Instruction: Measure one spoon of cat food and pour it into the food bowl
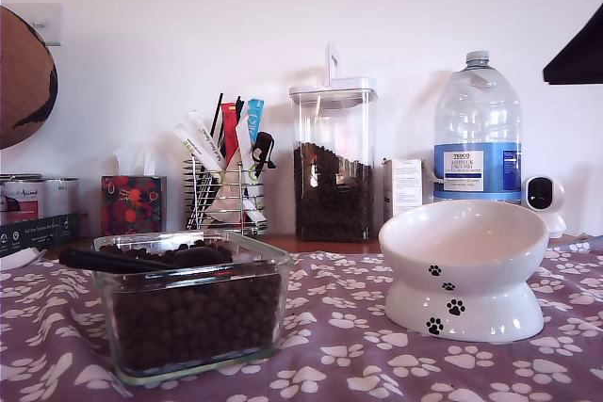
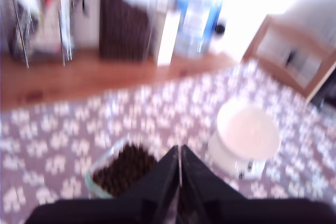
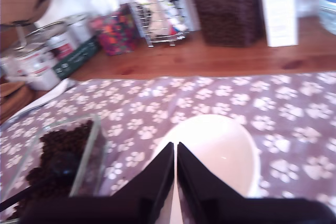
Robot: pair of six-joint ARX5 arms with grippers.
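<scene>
The spoon (image 1: pixel 141 260) lies flat on the cat food (image 1: pixel 198 313) in a square glass dish (image 1: pixel 279 281) at the exterior view's lower left, cup buried, handle pointing to that view's left. The white food bowl (image 1: pixel 466 233) with black paw prints stands at that view's right and looks empty. My first gripper (image 2: pixel 179 167) is shut and holds nothing, hanging high over the cloth between the cat food (image 2: pixel 123 169) and the food bowl (image 2: pixel 247 132). My second gripper (image 3: pixel 175 162) is shut too, above the food bowl (image 3: pixel 220 148), with the spoon (image 3: pixel 60 167) off to one side.
Behind stand a tall clear canister of kibble (image 1: pixel 332 162), a water bottle (image 1: pixel 478 129), a wire rack of sachets (image 1: pixel 226 185), a tissue box (image 1: pixel 133 202), cans (image 1: pixel 38 209) and a small white camera (image 1: pixel 542 195). A dark arm part (image 1: pixel 577 49) juts in at the exterior view's upper right.
</scene>
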